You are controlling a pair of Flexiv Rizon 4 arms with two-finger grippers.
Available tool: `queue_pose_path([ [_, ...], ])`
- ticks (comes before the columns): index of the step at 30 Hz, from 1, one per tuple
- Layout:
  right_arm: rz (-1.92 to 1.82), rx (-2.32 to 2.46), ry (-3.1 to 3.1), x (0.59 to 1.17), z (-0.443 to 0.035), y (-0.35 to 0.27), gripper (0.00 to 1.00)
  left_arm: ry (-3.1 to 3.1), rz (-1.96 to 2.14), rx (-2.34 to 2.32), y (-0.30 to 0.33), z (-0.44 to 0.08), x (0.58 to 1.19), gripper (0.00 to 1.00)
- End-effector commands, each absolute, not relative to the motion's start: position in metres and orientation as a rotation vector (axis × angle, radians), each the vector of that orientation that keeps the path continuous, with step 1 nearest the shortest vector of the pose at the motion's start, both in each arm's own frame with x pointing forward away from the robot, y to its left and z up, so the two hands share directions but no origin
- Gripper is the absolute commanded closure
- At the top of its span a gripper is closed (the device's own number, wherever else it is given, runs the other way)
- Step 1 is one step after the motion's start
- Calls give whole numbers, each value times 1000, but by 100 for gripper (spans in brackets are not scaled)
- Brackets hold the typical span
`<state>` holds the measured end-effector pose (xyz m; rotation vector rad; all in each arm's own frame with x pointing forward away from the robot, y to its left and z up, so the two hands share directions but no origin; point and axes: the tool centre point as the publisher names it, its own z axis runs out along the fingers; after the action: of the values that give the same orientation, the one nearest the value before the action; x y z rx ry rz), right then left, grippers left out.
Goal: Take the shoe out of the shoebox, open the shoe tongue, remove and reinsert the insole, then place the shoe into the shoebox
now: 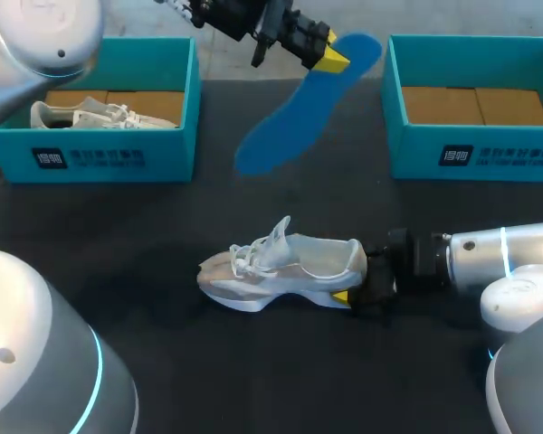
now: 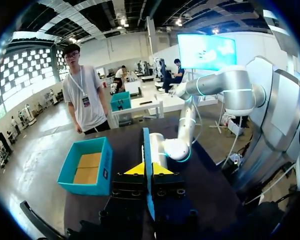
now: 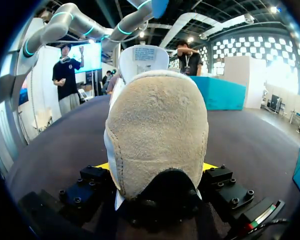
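A white shoe (image 1: 281, 267) stands upright on the dark table, toe to the left, tongue raised. My right gripper (image 1: 357, 278) is shut on its heel; in the right wrist view the beige heel (image 3: 157, 135) fills the space between the two fingers of that gripper (image 3: 156, 167). High over the back of the table my left gripper (image 1: 330, 56) is shut on one end of a blue insole (image 1: 299, 108), which hangs tilted in the air. The left wrist view shows the insole (image 2: 146, 145) edge-on, pinched between the yellow tips of the left gripper (image 2: 149, 169).
A teal shoebox (image 1: 90, 158) at the back left holds a second white shoe (image 1: 100, 113). Another teal shoebox (image 1: 475, 154) stands at the back right with only brown cardboard inside. Bare dark tabletop lies between the boxes and in front of the shoe.
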<state>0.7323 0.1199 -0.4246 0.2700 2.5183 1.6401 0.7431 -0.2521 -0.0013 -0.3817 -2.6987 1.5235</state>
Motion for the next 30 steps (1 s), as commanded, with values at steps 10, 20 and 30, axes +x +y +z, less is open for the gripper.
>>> queue_pose_path([
  [10,1635,271,2521,731,-424,120,100,-2697,1527,-383,-251,-2,743,100],
  [20,1635,271,2521,731,-424,120,100,-2576,1692,-395,-248,40,738,100],
  [30,1635,271,2521,731,-424,120,100,-2369,1870,-345,-227,90,741,100],
])
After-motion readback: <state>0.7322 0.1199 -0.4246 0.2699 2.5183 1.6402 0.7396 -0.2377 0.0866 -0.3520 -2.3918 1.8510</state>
